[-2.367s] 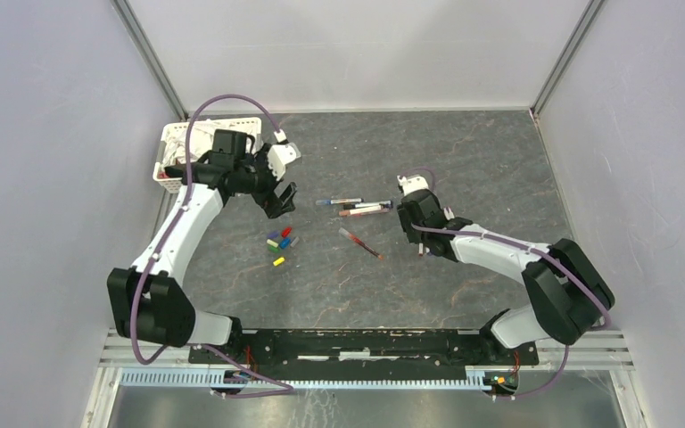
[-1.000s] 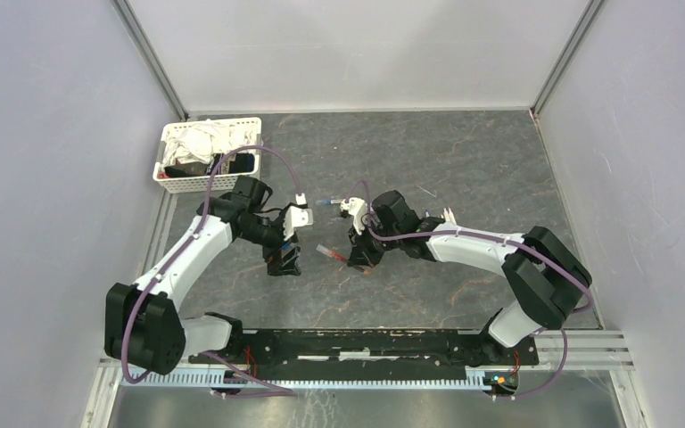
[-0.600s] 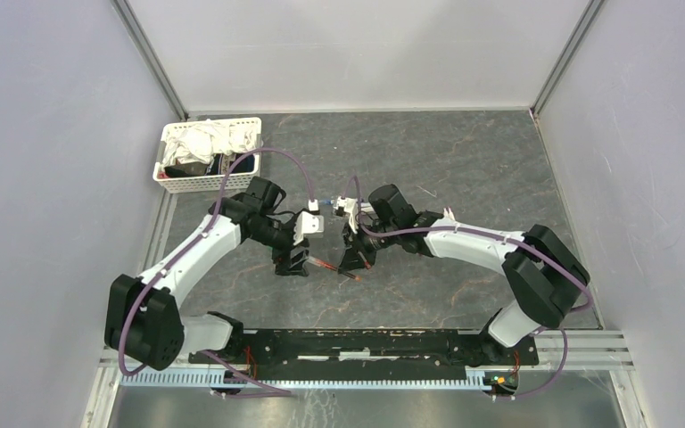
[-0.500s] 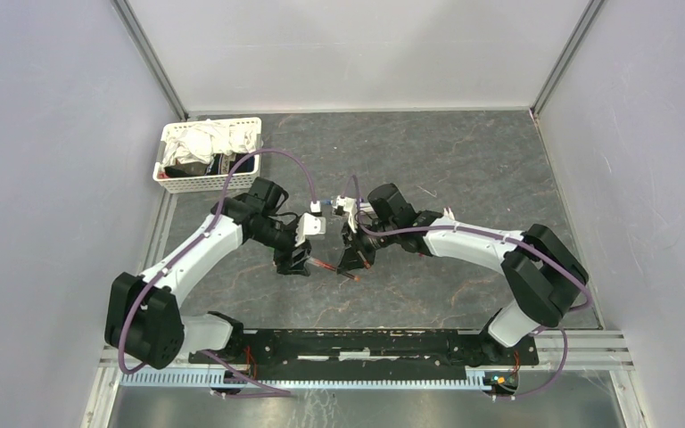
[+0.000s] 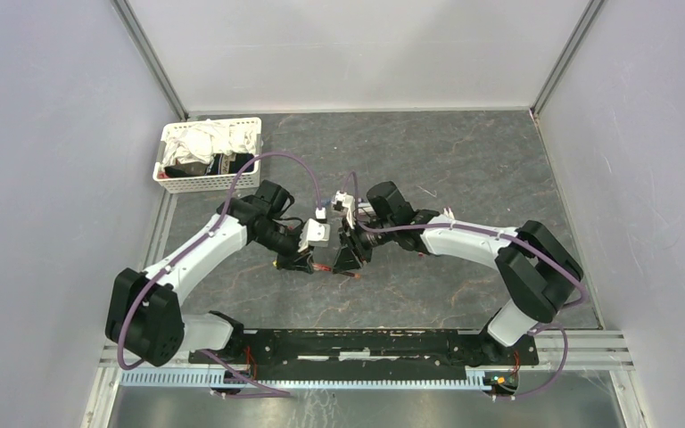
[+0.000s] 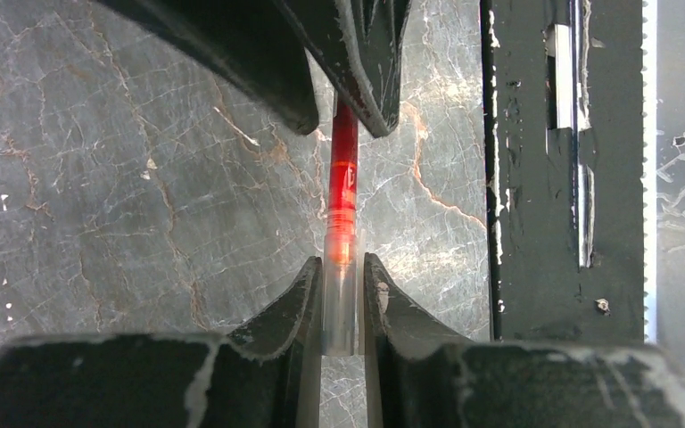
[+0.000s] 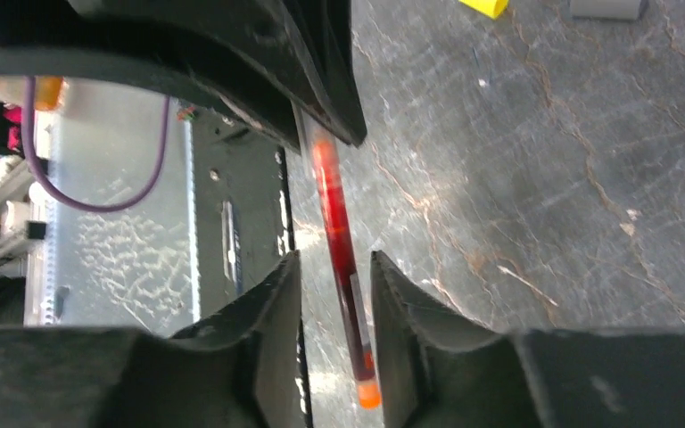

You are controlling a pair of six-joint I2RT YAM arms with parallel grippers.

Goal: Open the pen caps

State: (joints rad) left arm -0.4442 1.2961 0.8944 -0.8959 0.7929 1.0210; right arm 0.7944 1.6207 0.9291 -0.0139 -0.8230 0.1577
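The left gripper [image 6: 340,267] is clamping one red pen [image 6: 342,192], the right gripper partly open around it, a yellow cap [image 7: 484,6] and grey cap [image 7: 602,8] lying beyond.

The dark grey tabletop [image 5: 464,160] looks like matt stone, veined in rust and white. The red translucent plastic pen [image 6: 343,178] is glossy and smooth; its six-o'clock end in the left wrist view is clear. The left gripper [image 6: 342,267] has black matt plastic fingers [image 6: 290,312] with pale, chipped edges, as does the right gripper [image 7: 334,263]. At ten o'clock a white plastic lattice basket [image 5: 203,184] holds crumpled white cloth [image 5: 210,138]. At six o'clock lies a scratched black metal rail [image 5: 366,343].
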